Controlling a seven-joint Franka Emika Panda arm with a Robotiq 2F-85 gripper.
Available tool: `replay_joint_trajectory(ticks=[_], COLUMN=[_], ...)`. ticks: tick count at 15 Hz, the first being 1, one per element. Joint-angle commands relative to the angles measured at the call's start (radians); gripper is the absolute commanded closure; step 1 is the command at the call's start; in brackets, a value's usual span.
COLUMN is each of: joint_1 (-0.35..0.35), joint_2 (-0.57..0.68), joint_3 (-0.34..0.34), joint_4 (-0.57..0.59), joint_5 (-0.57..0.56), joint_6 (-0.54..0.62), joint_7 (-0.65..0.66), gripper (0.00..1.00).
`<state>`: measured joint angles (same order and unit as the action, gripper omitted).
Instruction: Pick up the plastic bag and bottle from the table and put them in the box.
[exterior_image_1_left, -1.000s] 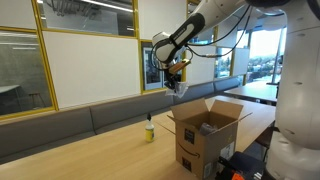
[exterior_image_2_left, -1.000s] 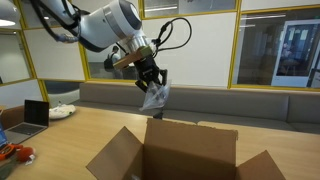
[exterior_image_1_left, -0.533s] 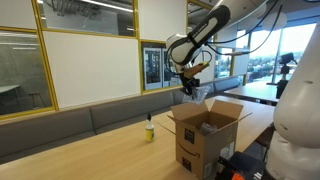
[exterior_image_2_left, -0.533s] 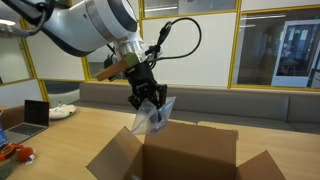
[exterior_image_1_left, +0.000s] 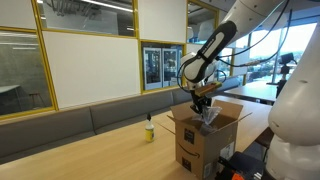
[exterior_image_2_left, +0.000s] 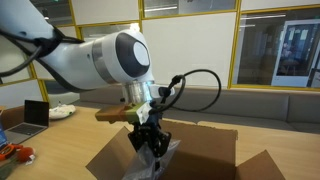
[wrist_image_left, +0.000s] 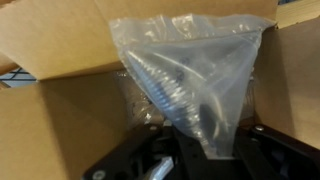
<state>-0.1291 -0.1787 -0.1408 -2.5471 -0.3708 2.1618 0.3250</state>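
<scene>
- Closest in, the wrist view shows our gripper (wrist_image_left: 200, 155) pinched tight on the gathered end of the plastic bag (wrist_image_left: 190, 70). The bag hangs in the mouth of the box (wrist_image_left: 60, 40), with cardboard walls close around it.
- We judge the main risk to be a snag. The bag is limp and wide, so a corner could drape over a wall or a raised flap (exterior_image_1_left: 228, 108) and end up outside when we let go. The film could also cling to a finger pad and lift out with us.
- Going lower to be safe narrows our margin. In an exterior view the gripper (exterior_image_2_left: 152, 140) sits about at the rim, toward one side of the box (exterior_image_2_left: 205, 160), and a sideways nudge could shove or tip the light carton.
- Our open room is straight up, and the middle of the opening gives more clearance than the spot where we hang.
- Farther off, the bottle (exterior_image_1_left: 149, 129) stands upright on the table (exterior_image_1_left: 90, 150), well apart from the box. Bare tabletop surrounds it, and the bench (exterior_image_1_left: 110, 115) runs behind.
</scene>
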Motion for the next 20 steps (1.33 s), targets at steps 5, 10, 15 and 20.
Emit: replay_joint_trajectory(ticks=[5, 10, 15, 20], joint_1=[-0.044, -0.044, -0.041, -0.031], joint_2=[0.124, 0.179, 0.154, 0.073], joint_3=[-0.025, -0.029, -0.027, -0.005], joint_4=[-0.081, -0.079, -0.059, 0.024], joint_5=[0.135, 0.209, 0.186, 0.088], joint_6=[0.195, 0.231, 0.222, 0.177], joint_7=[-0.076, -0.135, -0.129, -0.089], gripper=[0.56, 0.26, 0.00, 0.00])
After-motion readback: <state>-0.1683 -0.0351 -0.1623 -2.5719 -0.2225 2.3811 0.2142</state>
